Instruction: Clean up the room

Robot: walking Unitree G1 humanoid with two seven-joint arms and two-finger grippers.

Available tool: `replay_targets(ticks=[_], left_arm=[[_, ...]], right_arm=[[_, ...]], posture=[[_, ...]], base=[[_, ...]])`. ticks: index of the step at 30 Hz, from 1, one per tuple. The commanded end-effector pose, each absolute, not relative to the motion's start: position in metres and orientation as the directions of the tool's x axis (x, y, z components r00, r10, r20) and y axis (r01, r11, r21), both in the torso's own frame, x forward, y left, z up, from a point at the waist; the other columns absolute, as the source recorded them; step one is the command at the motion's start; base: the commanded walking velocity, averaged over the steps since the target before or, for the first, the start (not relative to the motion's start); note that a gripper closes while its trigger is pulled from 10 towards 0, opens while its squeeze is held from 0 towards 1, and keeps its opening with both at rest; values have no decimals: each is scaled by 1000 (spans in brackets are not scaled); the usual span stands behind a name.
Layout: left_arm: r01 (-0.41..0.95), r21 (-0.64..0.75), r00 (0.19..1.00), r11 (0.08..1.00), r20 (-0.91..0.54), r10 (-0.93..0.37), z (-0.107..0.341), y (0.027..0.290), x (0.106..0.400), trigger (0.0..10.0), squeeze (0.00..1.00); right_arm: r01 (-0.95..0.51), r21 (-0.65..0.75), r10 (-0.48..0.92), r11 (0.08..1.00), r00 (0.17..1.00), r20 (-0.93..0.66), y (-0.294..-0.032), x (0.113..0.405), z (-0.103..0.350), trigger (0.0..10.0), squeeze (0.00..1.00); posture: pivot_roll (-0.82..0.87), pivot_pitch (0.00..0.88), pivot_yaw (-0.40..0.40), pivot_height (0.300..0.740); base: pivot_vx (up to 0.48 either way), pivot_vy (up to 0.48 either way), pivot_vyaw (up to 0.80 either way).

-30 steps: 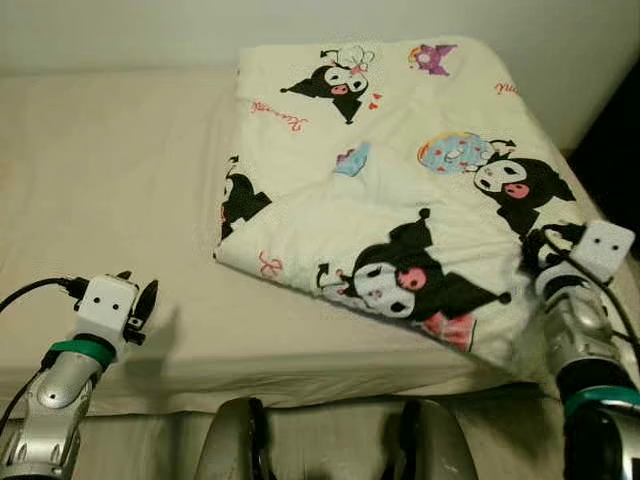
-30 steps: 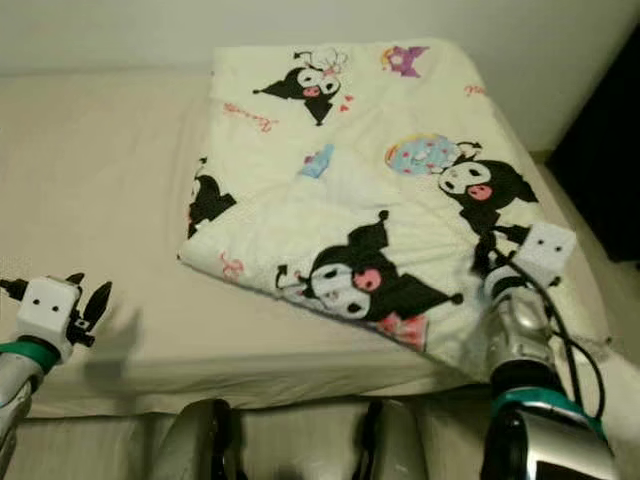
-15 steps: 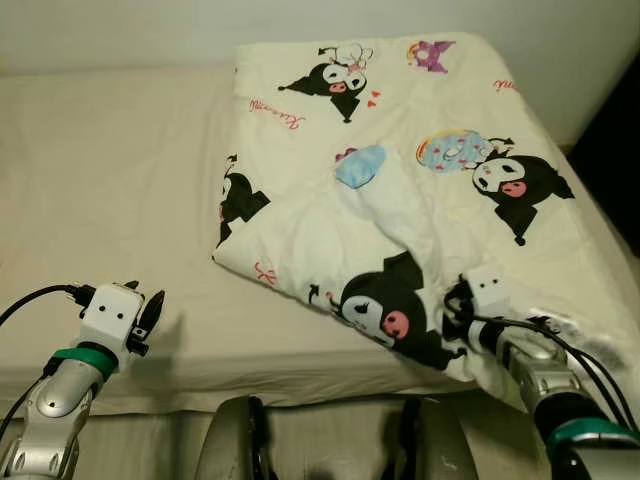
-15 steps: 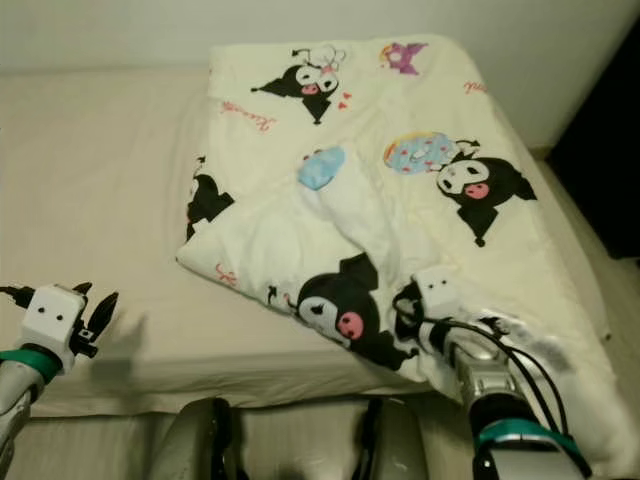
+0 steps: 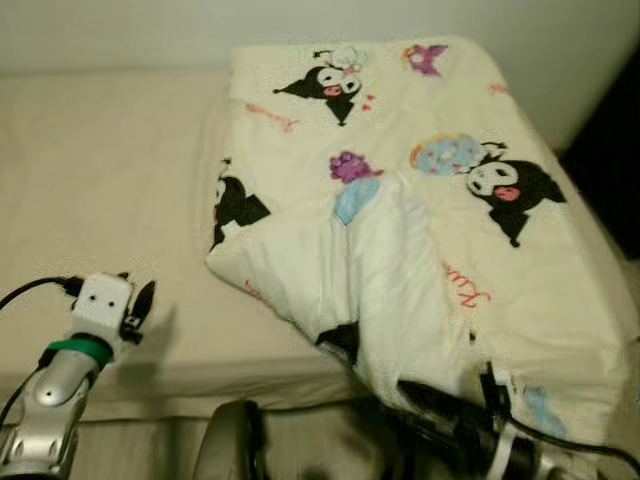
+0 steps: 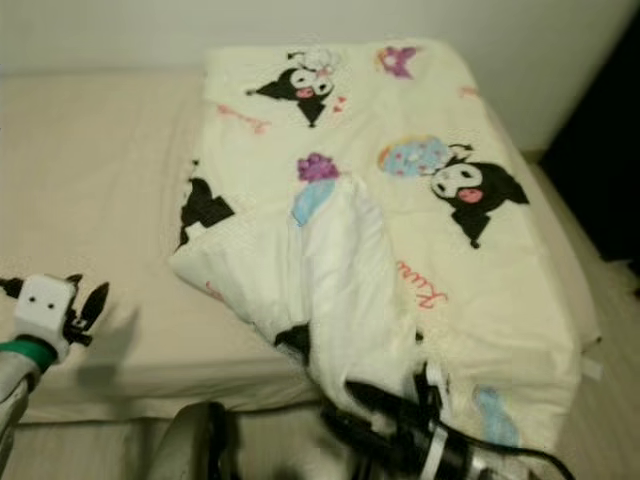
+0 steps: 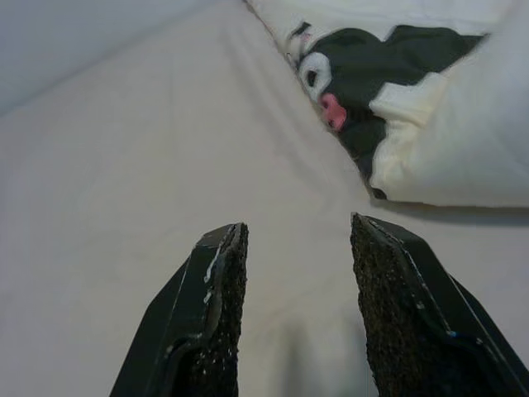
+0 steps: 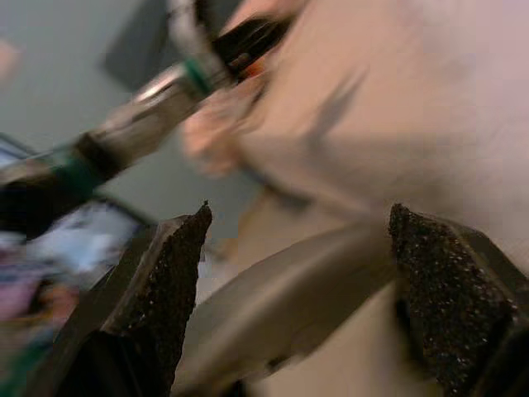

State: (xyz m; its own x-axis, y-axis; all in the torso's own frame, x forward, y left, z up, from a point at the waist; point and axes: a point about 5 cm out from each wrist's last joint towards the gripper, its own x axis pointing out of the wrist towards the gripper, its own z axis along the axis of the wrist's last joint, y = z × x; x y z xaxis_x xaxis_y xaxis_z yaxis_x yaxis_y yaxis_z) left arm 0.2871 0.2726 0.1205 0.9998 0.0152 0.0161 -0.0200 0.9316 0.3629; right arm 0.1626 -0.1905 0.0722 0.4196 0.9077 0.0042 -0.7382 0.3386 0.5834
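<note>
Cartoon-print blanket (image 5: pixel 430 190) lies on the right half of the bed (image 5: pixel 110 200), running from the wall end down to the foot edge. Cream fabric with black-and-pink characters, a purple one and a blue one. Near left corner is folded back over itself, plain white underside (image 5: pixel 340 270) showing as a rumpled ridge across the middle. Near right corner drapes over the mattress edge.

Right gripper (image 5: pixel 420 398) sits low at the foot of the bed, just under the hanging fold of the blanket, black cables trailing off it. In the right wrist view its two fingers (image 8: pixel 157 281) are spread wide apart with nothing between them; background there is motion-blurred, can't resolve it.

Left gripper (image 5: pixel 140 303) hovers over the bare beige sheet at the near left of the bed, well apart from the blanket. In the left wrist view its fingers (image 7: pixel 216 306) are parted, empty, pointing along the sheet toward the blanket's folded edge (image 7: pixel 430 157).
</note>
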Motion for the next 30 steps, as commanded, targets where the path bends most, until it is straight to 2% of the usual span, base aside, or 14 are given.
replay_targets(ticks=[1,2,3,4,6,13,14,17,18,19,21,27,29,30], left_arm=[[-40,359,999,932,23,34,120,276,285,10000,0],[-40,359,999,932,23,34,120,276,285,10000,0],[-49,360,998,932,47,34,124,276,287,10000,0],[-49,360,998,932,47,34,124,276,287,10000,0],[-92,350,992,932,113,55,136,281,292,10000,0],[-126,353,985,927,156,74,146,287,295,10000,0],[-127,355,985,926,156,76,147,288,296,10000,0],[-131,356,985,925,156,79,147,289,296,10000,0],[-131,356,985,925,156,79,147,289,296,10000,0],[-133,358,985,924,154,82,147,289,298,10000,0],[-130,358,986,924,149,81,146,288,300,10000,0],[-117,360,986,925,150,67,148,284,305,10000,0],[-113,358,985,927,160,58,152,281,308,10000,0],[-113,358,985,927,160,58,152,281,308,10000,0]], right_arm=[[-713,625,898,318,438,42,-200,155,74,10000,0],[-713,625,898,318,438,42,-200,155,74,10000,0],[-681,621,841,388,537,64,-217,165,77,10000,0],[-681,621,841,388,537,64,-217,165,77,10000,0],[-577,636,610,512,766,202,-265,194,101,10000,0],[-489,630,390,604,870,301,-301,221,132,10000,0],[-419,620,338,663,907,252,-306,233,129,10000,0],[-304,582,264,755,952,155,-310,250,124,10000,0],[-304,582,264,755,952,155,-310,250,124,10000,0],[-186,483,206,856,978,12,-305,272,110,10000,0],[-142,390,186,910,979,-78,-291,289,103,10000,0],[-183,249,226,951,962,-156,-257,310,94,10000,0],[-283,215,318,934,936,-149,-215,325,94,10000,0],[-283,215,318,934,936,-149,-215,325,94,10000,0]], posture=[[138,113,97,571],[138,113,97,571],[136,112,98,571],[136,112,98,571],[136,96,92,571],[139,97,92,571],[144,95,87,571],[141,95,88,571],[141,95,88,571],[139,96,88,571],[139,97,85,571],[139,100,88,571],[140,98,88,571],[140,98,88,571]], base=[[0,0,0],[0,0,0],[0,0,0],[0,0,0],[0,0,0],[0,0,0],[0,0,0],[0,0,0],[0,0,0],[0,0,0],[0,0,0],[0,0,0],[0,0,0],[0,0,0]])
